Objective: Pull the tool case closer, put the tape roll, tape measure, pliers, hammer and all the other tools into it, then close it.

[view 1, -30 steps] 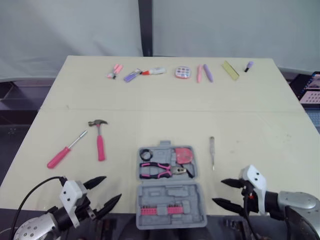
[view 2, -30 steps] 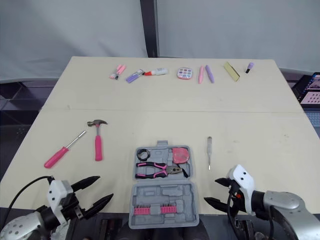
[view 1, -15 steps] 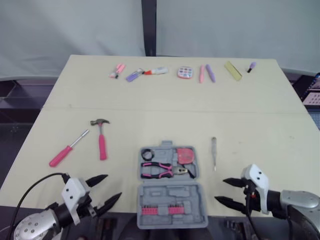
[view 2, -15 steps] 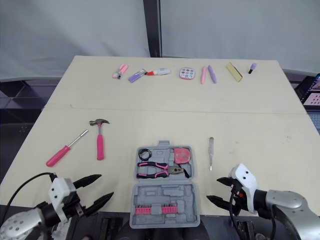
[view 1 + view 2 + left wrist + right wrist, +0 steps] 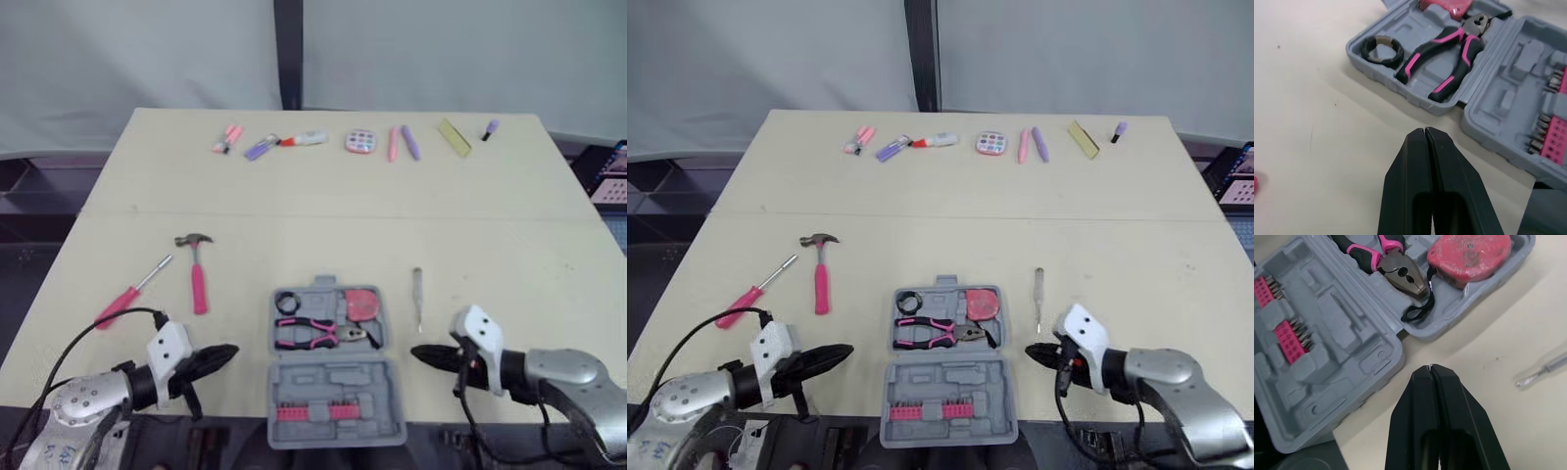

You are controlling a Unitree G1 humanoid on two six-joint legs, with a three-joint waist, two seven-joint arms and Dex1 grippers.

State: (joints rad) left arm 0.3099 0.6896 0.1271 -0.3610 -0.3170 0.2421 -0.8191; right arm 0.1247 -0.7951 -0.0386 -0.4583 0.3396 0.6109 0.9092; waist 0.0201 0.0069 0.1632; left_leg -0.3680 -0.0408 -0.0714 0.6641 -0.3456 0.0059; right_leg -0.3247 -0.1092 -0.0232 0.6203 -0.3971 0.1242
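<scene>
Currently, left claw (image 5: 227,352) being held pinched together beside the open tool case (image 5: 333,380), right claw (image 5: 419,352) likewise on the opposite side.

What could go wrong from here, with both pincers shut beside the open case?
The tool case lies at the near edge of the table; pulling it closer might tip it off. The hammer, pink screwdriver and small screwdriver lie outside; closing now would leave them out. Left pincer and right pincer are shut, so they must open before grasping anything.

Cream table (image 5: 294,186); grey curtain panels (image 5: 137,49) behind, dark vertical post (image 5: 286,54) between them.
</scene>
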